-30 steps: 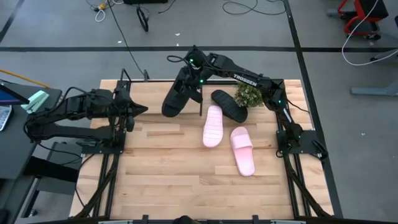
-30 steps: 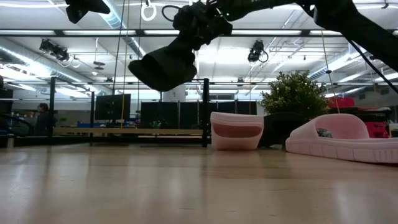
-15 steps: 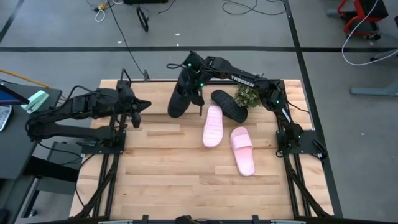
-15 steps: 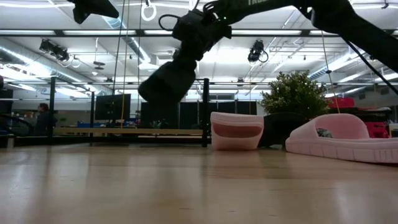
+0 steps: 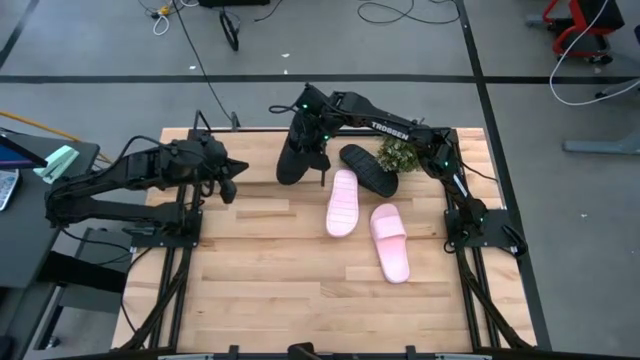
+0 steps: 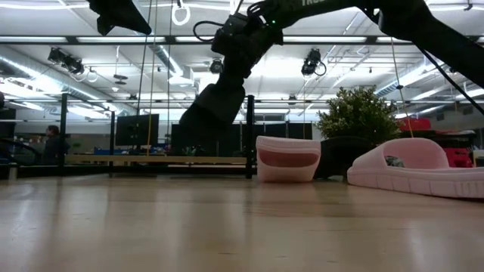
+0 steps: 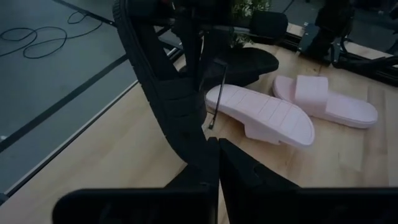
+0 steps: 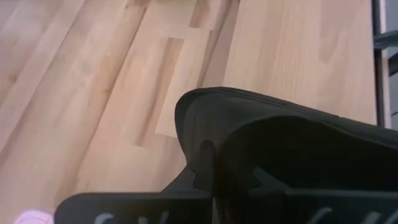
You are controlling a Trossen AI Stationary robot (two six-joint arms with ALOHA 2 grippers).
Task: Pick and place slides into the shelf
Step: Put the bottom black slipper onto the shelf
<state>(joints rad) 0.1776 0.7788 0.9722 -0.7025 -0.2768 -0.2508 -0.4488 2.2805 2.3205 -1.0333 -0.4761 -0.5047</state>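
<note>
My right end effector [image 5: 308,110] is clamped on one black slide [image 5: 297,152] and holds it clear of the tabletop [image 5: 260,270], at the far edge. Over the last second the slide has swung from a slanted, nearly level attitude to a steep hang, its free end pointing down, and it has moved inward toward the shelf [image 6: 155,159]. I judge this to be the lowering phase of the placement: the slide is not yet resting on the shelf.

In the low view the slide [image 6: 210,113] hangs just in front of the shelf's black post [image 6: 250,136], its lower end near the wooden base. The second black slide [image 5: 368,170] lies on the tabletop beside the potted plant [image 5: 399,153]. The two pink slides [image 5: 343,202] [image 5: 390,242] lie farther toward the middle, unhandled.

My left end effector [image 5: 226,180] has advanced toward the hanging slide; its fingers appear closed and hold nothing.
</note>
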